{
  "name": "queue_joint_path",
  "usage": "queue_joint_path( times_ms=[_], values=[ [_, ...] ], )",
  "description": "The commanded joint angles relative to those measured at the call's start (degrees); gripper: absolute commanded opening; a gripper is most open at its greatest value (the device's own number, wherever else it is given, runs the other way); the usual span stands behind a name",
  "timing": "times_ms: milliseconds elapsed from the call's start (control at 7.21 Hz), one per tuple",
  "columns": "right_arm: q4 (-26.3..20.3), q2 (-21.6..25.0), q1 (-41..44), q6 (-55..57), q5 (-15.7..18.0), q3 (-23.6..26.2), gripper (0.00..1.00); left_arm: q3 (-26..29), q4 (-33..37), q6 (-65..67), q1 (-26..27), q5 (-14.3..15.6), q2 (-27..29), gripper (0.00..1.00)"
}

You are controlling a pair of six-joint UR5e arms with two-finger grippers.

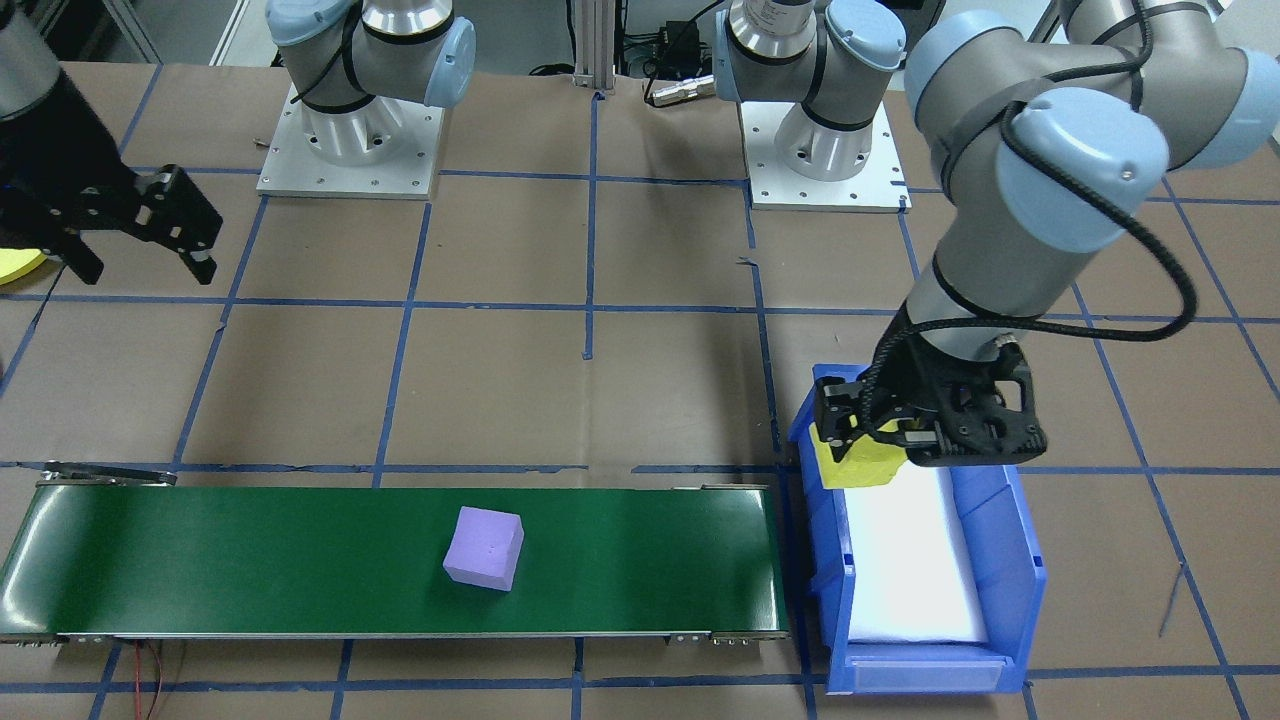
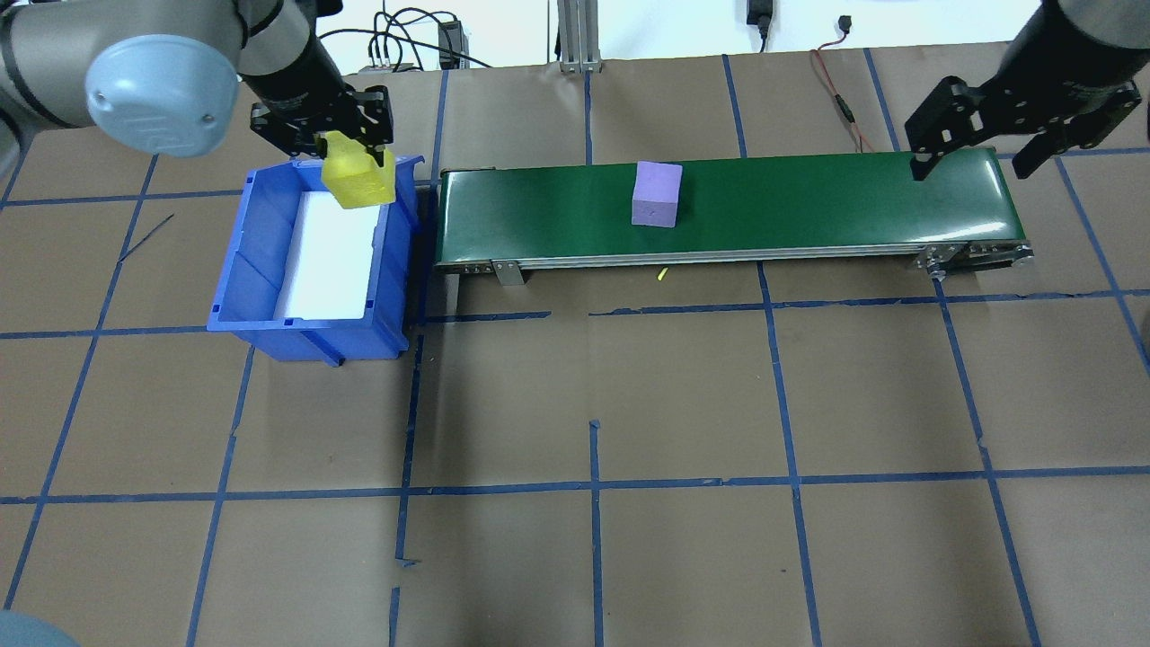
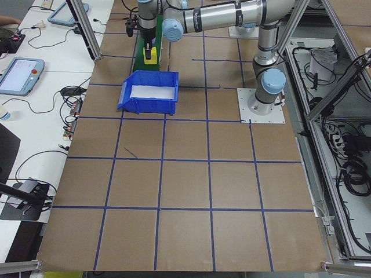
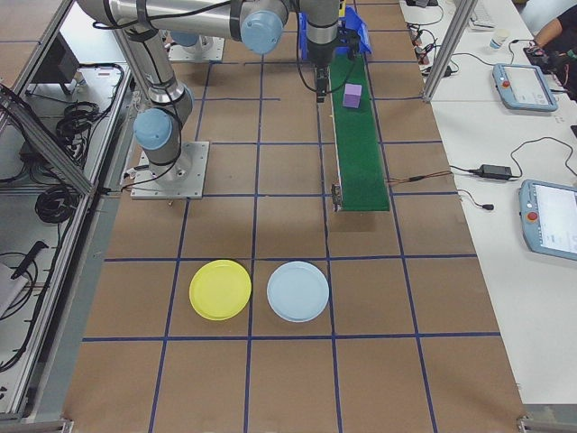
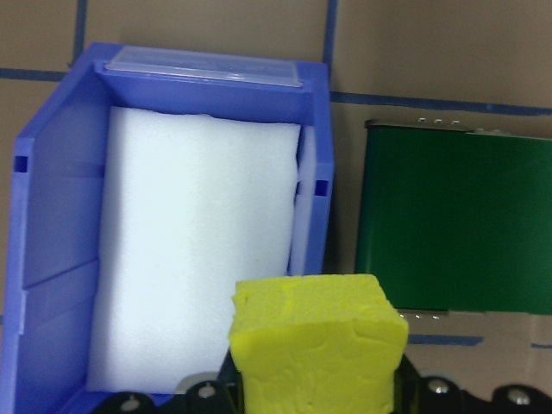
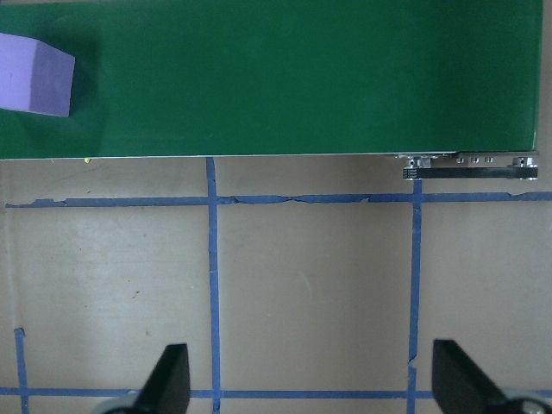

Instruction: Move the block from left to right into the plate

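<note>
blocks: 2 — yellow block (image 2: pixel 358 182), purple block (image 2: pixel 657 193) | plates: 2 — yellow plate (image 4: pixel 220 290), pale-blue plate (image 4: pixel 298 291)

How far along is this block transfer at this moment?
Done: a purple block sits mid-belt on the green conveyor. In hand: the left tool grips a yellow block over the blue bin. Left: the open right tool moves near the belt's end; the yellow plate holds nothing.

The brown tabletop (image 2: pixel 683 404), gridded with blue tape, carries a blue bin (image 2: pixel 247 270), a green conveyor (image 2: pixel 809 207), a yellow plate (image 4: pixel 220 290) and a pale blue plate (image 4: pixel 298 291).
</note>
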State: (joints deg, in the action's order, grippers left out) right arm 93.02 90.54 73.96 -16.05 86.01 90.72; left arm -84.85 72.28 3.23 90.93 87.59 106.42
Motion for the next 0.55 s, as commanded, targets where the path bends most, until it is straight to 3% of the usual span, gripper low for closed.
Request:
queue_joint_path(
  times_ms=[0, 277, 416],
  values=[
    [0.8, -1.2, -5.4, -7.4, -1.8, -0.1, 1.00, 0.0, -6.7, 4.6, 8.0, 0.6, 6.1, 0.29],
    [3.5, -2.3, -5.5, -3.2, -1.9, 0.7, 1.00, 0.2, -12.1, 4.6, 8.6, 0.7, 11.4, 0.29],
    [4.1, -3.6, -5.4, 2.5, -3.6, 0.9, 1.00, 0.4, -14.5, 3.4, 8.6, 0.7, 12.0, 0.31]
  ],
)
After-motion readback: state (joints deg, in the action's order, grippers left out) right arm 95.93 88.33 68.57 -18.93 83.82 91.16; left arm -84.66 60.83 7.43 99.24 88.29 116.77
